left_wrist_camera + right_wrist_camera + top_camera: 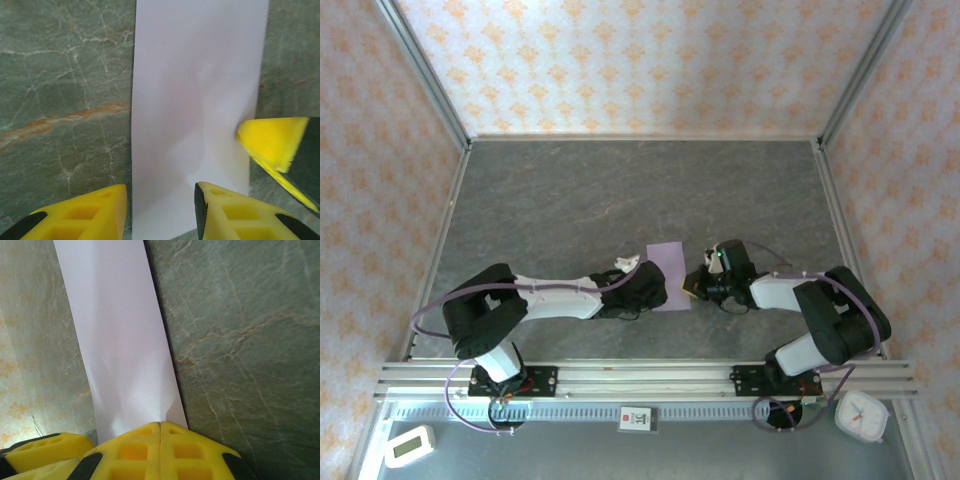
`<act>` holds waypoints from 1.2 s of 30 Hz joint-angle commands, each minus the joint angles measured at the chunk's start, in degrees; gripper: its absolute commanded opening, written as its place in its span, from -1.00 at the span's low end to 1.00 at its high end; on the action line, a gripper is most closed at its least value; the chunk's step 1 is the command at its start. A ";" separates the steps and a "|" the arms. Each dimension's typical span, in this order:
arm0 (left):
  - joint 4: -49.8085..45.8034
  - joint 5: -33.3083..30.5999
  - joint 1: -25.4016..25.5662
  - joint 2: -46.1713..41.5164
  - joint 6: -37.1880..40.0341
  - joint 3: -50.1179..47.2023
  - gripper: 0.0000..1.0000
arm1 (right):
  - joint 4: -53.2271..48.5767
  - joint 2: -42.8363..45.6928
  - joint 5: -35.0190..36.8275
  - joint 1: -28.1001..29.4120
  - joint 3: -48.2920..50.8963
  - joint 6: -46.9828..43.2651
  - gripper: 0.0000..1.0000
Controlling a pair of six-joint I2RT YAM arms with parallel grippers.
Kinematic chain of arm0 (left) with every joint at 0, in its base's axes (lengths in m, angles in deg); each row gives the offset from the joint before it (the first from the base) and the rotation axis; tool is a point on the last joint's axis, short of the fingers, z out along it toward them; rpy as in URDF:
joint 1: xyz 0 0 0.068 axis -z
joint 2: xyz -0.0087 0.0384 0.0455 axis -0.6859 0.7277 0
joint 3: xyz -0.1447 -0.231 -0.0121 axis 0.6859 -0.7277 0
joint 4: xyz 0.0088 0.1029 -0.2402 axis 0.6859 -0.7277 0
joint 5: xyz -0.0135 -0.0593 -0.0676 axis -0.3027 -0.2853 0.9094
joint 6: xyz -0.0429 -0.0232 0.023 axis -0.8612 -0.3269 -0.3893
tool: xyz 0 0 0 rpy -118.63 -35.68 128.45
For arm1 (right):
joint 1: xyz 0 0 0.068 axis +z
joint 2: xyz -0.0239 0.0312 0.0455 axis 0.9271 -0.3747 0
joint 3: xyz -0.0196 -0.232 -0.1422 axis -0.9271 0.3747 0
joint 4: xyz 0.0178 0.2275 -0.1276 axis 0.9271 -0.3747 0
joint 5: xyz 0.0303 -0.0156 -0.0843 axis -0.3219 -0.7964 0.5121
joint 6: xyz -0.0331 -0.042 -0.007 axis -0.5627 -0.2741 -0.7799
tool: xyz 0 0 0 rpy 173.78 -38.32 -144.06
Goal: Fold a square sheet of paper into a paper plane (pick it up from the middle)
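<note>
The lavender sheet of paper point(668, 262) lies on the table as a narrow rectangle, narrower than a square. In the left wrist view the paper point(197, 100) runs away from my left gripper point(160, 215), which is open and straddles its near end; the right finger point(235, 212) overlaps the paper. My right gripper point(160, 424) is shut on the paper's point(120, 340) edge, which wrinkles where it enters the fingers. The same right gripper's yellow fingers point(272, 142) touch the paper's right edge in the left wrist view. From above, both grippers, left point(655, 290) and right point(690, 287), meet at the paper's near end.
The grey marbled tabletop point(620, 190) stretches free behind the paper. Patterned walls and metal frame posts point(430, 70) enclose it. A timer point(408, 446) and a white clock point(861, 415) lie beyond the near rail.
</note>
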 commanded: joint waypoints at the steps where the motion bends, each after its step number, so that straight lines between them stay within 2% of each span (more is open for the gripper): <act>1: -0.26 0.25 0.52 2.45 -0.21 1.27 -0.15 | -5.61 -0.97 2.19 -0.55 1.19 -1.47 -1.00; 6: -0.34 0.66 0.81 4.43 0.72 2.95 -0.15 | -5.63 -0.83 2.01 -0.56 1.26 -1.57 -1.00; 12: 1.14 0.03 1.04 2.62 2.26 4.40 -0.15 | -5.70 -0.84 1.88 -0.57 1.36 -1.74 -1.00; 18: 4.16 -0.92 1.08 -0.04 1.81 2.90 -0.14 | -5.80 -1.19 1.82 -0.60 1.21 -1.98 -1.00; 25: 5.36 -0.40 1.04 0.97 2.76 1.92 -0.14 | -6.15 -1.31 1.89 -0.57 0.92 -2.36 -1.00; 36: 8.55 3.41 -1.87 1.66 8.00 -0.72 -0.25 | -6.70 -1.47 2.20 -0.75 1.01 -2.71 -1.00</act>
